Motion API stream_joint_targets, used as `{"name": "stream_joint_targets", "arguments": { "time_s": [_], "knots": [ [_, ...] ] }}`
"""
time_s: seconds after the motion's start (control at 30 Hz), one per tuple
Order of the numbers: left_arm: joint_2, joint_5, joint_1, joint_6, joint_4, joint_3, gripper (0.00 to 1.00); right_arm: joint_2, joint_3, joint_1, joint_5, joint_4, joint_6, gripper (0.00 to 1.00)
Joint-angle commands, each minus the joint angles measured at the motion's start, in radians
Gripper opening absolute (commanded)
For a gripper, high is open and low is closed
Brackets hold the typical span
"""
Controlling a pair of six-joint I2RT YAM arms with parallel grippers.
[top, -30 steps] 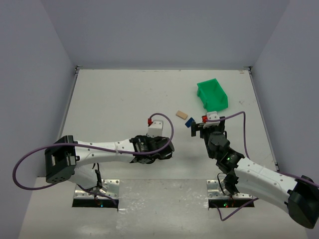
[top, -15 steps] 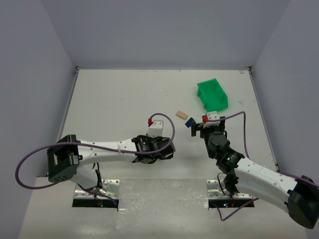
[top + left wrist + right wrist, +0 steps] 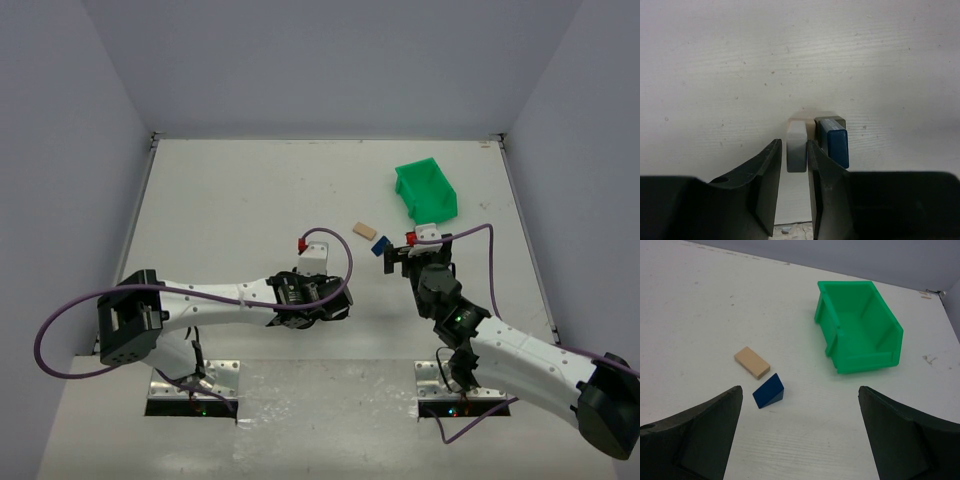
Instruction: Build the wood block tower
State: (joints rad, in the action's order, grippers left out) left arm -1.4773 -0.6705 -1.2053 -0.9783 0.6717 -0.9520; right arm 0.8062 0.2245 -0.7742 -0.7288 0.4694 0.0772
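On my left wrist feed the wood block tower (image 3: pixel 824 131) is right under the camera: a pale grey block (image 3: pixel 796 147) and a dark blue block (image 3: pixel 836 144) standing side by side with a small gap between them, with a darker piece behind the blue one and a pale tan patch at their foot. I cannot tell how many layers it has. From above it is hidden under the left wrist, near the middle of the table's front half.

The left gripper (image 3: pixel 794 167) straddles the grey block. Its jaws are only slightly parted. One finger lies against the block, while a thin gap shows at the other finger (image 3: pixel 765 180), so I see no clamp. The left arm lies low, stretched from its base towards the centre, with the wrist turned down.

Well apart, to the right and farther back, a tan plank (image 3: pixel 752 362) lies flat with a dark blue wedge (image 3: pixel 768 391) just beside it, not touching. The right gripper (image 3: pixel 799 390) faces them from the near side with its jaws spread wide and nothing between them. The right arm angles in from the right front corner.

Beyond them a green bin (image 3: pixel 867 362) sits with its open top up. The table (image 3: pixel 230 200) is white and faintly scuffed, and plain pale grey walls (image 3: pixel 330 60) close it in on three sides. A purple cable (image 3: pixel 346 268) loops over the left wrist.
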Motion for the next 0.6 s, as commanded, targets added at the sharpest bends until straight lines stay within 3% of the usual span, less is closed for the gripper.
{"name": "stream_joint_targets", "arguments": {
  "time_s": [0.0, 0.57],
  "knots": [
    [0.014, -0.025, -0.013, -0.011, -0.002, -0.037, 0.26, -0.004, 0.006, 0.007, -0.008, 0.043, 0.014, 0.99],
    [0.053, -0.092, -0.043, -0.035, 0.055, -0.079, 0.28, 0.001, 0.013, 0.012, 0.011, 0.043, 0.013, 0.99]
  ]
}}
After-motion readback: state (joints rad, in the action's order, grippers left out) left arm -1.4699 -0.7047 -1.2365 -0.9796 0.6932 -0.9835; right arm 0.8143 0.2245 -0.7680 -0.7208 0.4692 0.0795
